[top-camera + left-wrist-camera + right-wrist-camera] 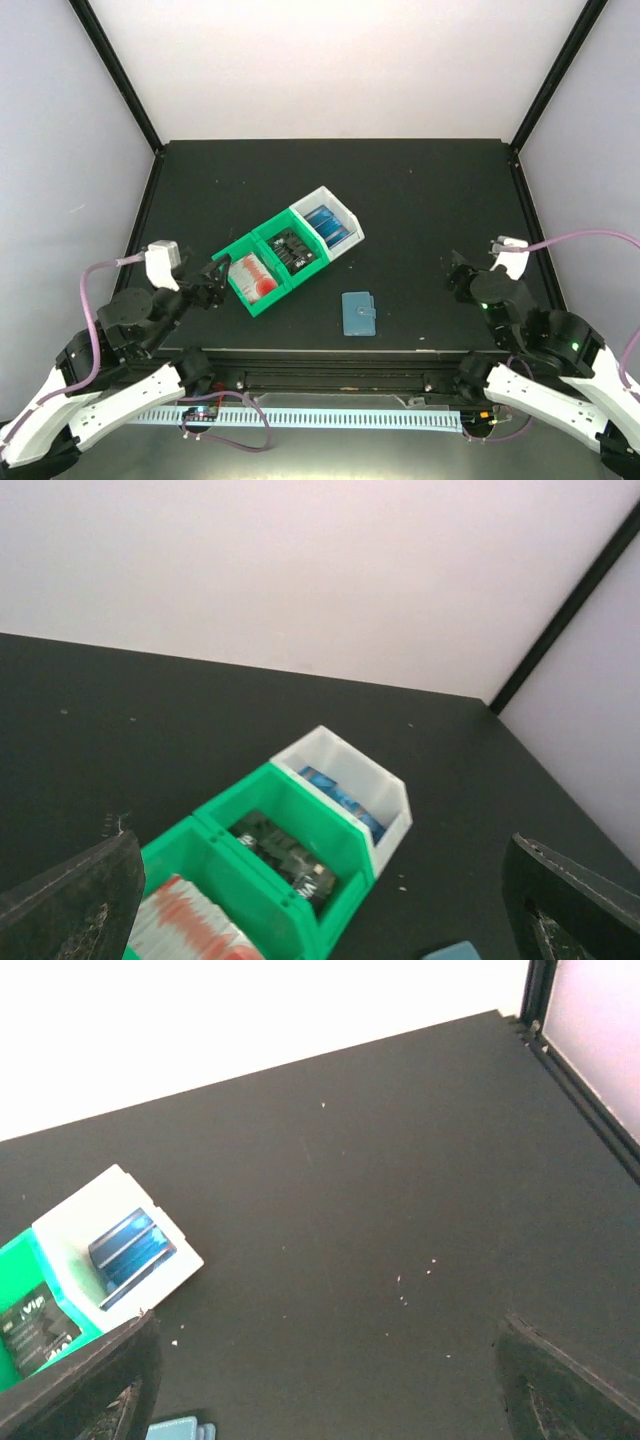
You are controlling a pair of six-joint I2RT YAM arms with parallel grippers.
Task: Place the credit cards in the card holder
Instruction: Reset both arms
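From where I stood, both arms were empty-handed. The left gripper (210,281) had its fingers spread wide with nothing between them, hovering just beside the near-left end of the row of bins. The right gripper (461,281) was spread just as wide, well off to the right over the bare table (420,190).

The card holder (358,313) lay flat and folded shut near the front edge, just right of the bins and between the two arms, with its snap tab (373,312) on the right edge. No card was in it. The red-and-white cards (254,277) sat in the near green bin (268,300), the black cards (293,250) in the middle green bin (270,234), and the blue cards (329,226) in the white bin (321,193).

It looked to me like the very start of the job. I'd have said the holder wanted unsnapping and opening first, with the right gripper, the one on the tab's side, pinning one flap so it couldn't skate on the dark surface. The left, closest to the bins, would do best to narrow its jaws before going down, since that wide they would likely catch the bin walls. The cards were thin, slick and packed together, so I'd have pinched a single one by its free edge and checked that no second card came up with it.
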